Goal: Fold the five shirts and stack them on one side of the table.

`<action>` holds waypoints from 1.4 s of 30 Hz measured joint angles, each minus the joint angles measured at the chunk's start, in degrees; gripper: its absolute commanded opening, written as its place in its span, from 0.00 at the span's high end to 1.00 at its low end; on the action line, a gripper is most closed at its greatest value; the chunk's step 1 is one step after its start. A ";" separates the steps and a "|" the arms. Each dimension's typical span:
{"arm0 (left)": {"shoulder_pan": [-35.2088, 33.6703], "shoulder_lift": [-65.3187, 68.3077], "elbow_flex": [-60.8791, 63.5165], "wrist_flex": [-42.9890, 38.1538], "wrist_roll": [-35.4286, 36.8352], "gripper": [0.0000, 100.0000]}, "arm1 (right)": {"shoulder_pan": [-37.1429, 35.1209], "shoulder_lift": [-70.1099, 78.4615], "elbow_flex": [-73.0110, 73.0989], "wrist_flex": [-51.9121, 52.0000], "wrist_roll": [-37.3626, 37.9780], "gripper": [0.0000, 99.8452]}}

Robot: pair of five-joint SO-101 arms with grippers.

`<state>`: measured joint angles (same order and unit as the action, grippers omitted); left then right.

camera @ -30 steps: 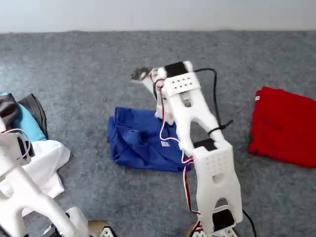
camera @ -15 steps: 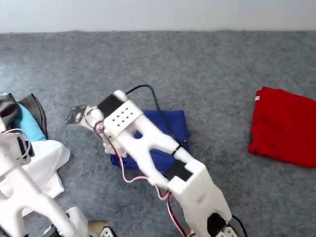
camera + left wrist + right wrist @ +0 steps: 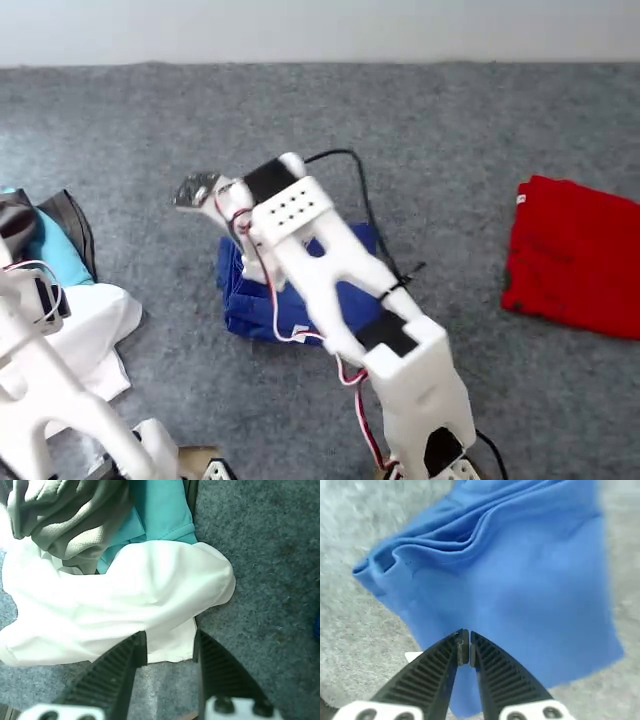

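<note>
A crumpled blue shirt (image 3: 248, 298) (image 3: 520, 580) lies mid-table, partly hidden under my right arm. My right gripper (image 3: 197, 190) (image 3: 465, 647) hovers over the shirt's left part, shut with nothing between its fingers. A folded red shirt (image 3: 575, 255) rests at the right edge. At the left lies a heap: a white shirt (image 3: 92, 330) (image 3: 125, 605), a teal shirt (image 3: 55, 255) (image 3: 160, 515) and a grey shirt (image 3: 15, 215) (image 3: 65, 515). My left gripper (image 3: 170, 647) stands open just above the white shirt's edge, holding nothing.
Grey carpet (image 3: 450, 140) covers the table, with bare room between the blue and red shirts and along the far side. A pale wall (image 3: 320, 30) runs along the back edge. The left arm's white base (image 3: 50, 400) stands at the near left.
My right arm swung from the far middle to the left over the blue shirt, then drew back a little toward the far side. The left arm kept still.
</note>
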<state>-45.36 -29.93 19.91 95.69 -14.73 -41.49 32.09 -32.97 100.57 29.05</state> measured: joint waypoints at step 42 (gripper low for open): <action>0.00 0.00 -6.07 2.37 4.04 0.84 | -2.46 8.97 -1.23 -23.21 -6.77 0.99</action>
<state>-45.36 -29.93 13.85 98.07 -10.68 -43.96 41.05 -34.20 77.36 22.29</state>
